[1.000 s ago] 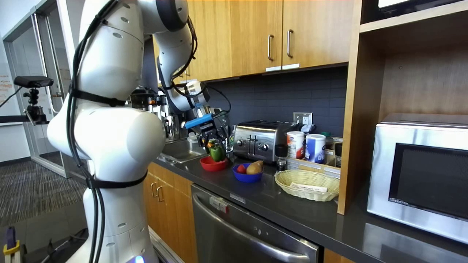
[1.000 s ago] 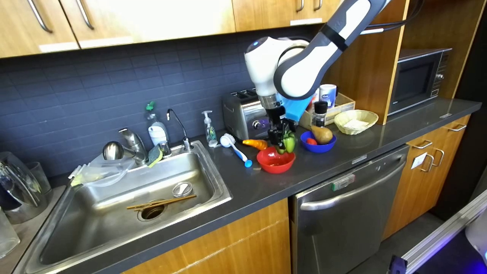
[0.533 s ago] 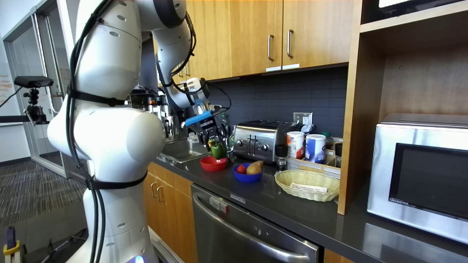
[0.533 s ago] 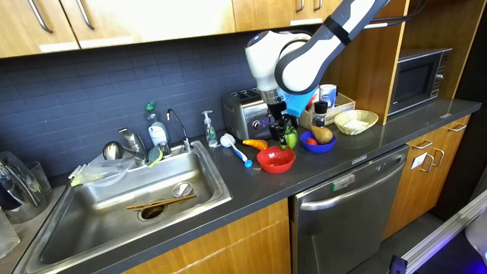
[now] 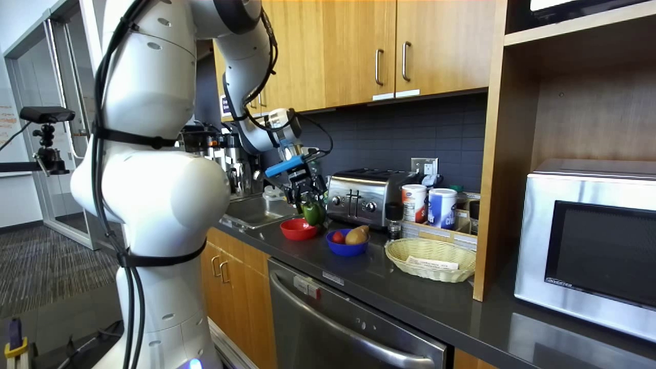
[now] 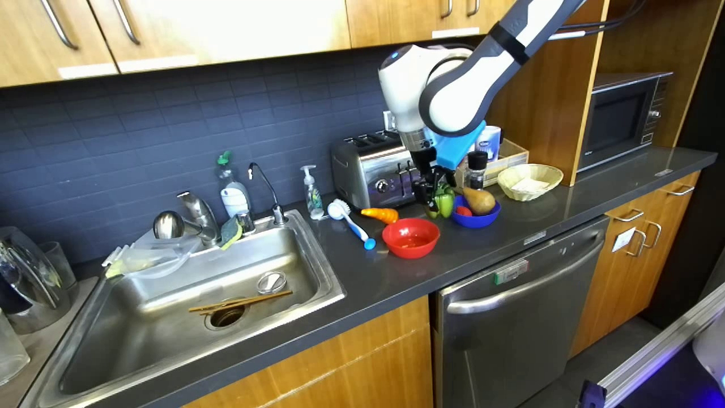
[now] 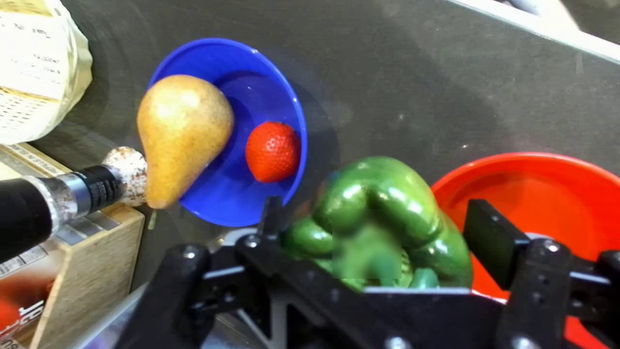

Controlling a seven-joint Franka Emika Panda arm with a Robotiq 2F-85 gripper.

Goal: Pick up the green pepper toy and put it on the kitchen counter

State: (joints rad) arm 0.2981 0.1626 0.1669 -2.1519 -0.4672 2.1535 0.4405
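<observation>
Here, dark counter (image 6: 374,272) (cabinets (image 6: 226,31) above)

"INVERTER" on the microwave (image 5: 589,246)
Small letters low on its front, right of frame; wrist view, upper left: note (image 7: 34,53) illegible.

fingers (image 7: 493,242), green pepper (image 6: 445,203) | shifted | from red bowl (image 6: 410,245) toward blue bowl (image 6: 474,221)

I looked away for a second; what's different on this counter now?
The green pepper, gripped by the fingers, has been carried away from the red bowl toward the blue bowl. It hasn't been let go. Both bowls, the pear, the strawberry and the orange carrot stayed put.
</observation>
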